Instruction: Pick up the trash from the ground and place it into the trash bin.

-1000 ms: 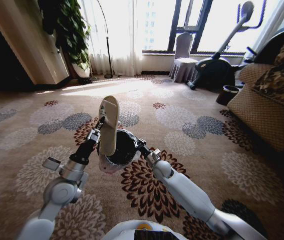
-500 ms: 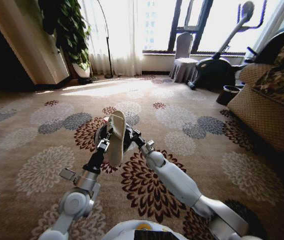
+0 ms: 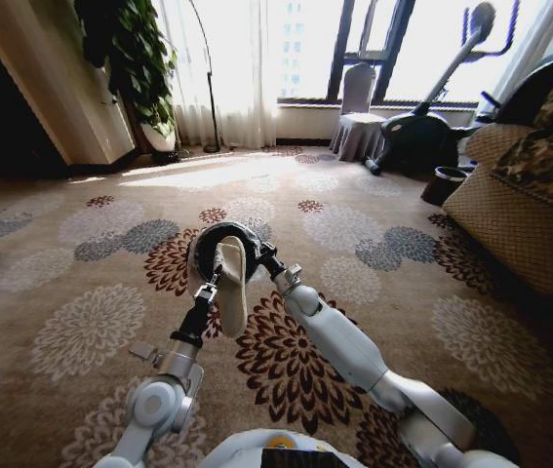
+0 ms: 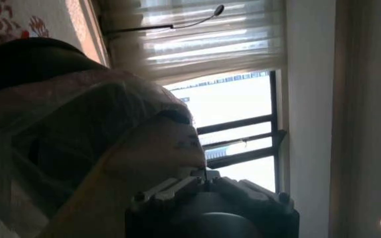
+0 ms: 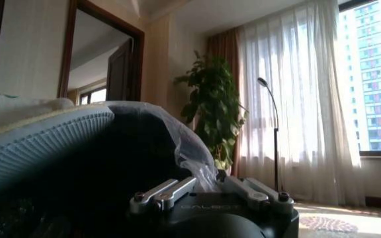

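Observation:
My right gripper is shut on the rim of the trash bin, a round black bin with a crinkly whitish liner, held off the carpet with its mouth tipped toward me. My left gripper is shut on a beige slipper, whose upper end leans into the bin's mouth. In the left wrist view the slipper sits between the fingers against the lined bin. The right wrist view has the liner pinched between its fingers, with the slipper's ribbed sole beside it. The trash is out of view.
A patterned sofa stands at the right, with a bare dark bucket near its far end. An exercise bike and a covered chair stand by the window. A plant and a cabinet stand at the far left.
My left arm has moved down and my right arm up. The bin has moved away from me, and the slipper has swung from upright above it to leaning into its mouth.

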Controlling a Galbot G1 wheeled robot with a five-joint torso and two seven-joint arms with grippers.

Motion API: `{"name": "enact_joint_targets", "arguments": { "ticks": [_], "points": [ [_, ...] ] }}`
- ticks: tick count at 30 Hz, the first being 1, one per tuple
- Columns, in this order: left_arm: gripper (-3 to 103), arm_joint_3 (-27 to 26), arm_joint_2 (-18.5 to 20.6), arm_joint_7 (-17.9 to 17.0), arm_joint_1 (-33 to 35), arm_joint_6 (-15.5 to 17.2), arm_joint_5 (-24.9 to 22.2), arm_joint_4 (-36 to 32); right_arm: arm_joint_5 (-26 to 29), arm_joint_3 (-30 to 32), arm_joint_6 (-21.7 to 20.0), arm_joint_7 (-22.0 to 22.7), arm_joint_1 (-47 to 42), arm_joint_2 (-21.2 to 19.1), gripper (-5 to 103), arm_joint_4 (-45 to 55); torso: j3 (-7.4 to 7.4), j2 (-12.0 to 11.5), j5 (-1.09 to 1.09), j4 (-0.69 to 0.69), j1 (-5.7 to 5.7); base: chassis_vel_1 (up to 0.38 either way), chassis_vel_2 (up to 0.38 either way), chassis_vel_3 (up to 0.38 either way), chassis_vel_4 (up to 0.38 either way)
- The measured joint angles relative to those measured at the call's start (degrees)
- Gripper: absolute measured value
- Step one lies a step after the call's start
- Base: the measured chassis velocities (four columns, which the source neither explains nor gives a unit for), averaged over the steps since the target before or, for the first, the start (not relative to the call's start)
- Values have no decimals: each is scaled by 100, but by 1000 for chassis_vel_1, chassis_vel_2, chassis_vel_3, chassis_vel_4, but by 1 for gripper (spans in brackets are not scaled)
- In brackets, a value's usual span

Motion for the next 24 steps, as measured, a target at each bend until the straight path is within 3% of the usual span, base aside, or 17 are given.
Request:
{"name": "enact_joint_targets", "arguments": {
  "ticks": [2,7,11,17,20,21,24],
  "points": [
    [0,-26,-9,-168,-160,1,-163,61,-9,2,8,1,-49,-53,0,47,0,0,-1,-1,0,0,0,0,0],
    [0,-39,7,-1018,-821,63,-619,319,-100,-39,19,2,-265,-214,0,274,0,0,0,-1,0,0,0,0,0],
    [0,32,-14,-1311,-1045,121,-662,426,-117,-113,20,0,-332,-240,0,372,0,0,1,2,-1,0,0,0,0],
    [-1,175,-30,-1428,-1146,280,-480,516,-156,-193,20,0,-369,-280,0,462,0,0,0,1,-1,0,0,0,0],
    [15,290,16,-1385,-1038,380,-189,426,-156,-224,0,1,-371,-339,0,470,0,0,0,1,-1,0,0,0,0],
    [15,290,16,-1385,-1038,380,-189,426,-156,-224,0,1,-371,-339,0,470,0,0,0,1,-1,0,0,0,0],
    [31,333,-70,-1719,-1104,270,81,446,-152,-238,-48,4,-394,-413,0,501,0,0,0,1,-1,0,0,0,0]
  ]
}}
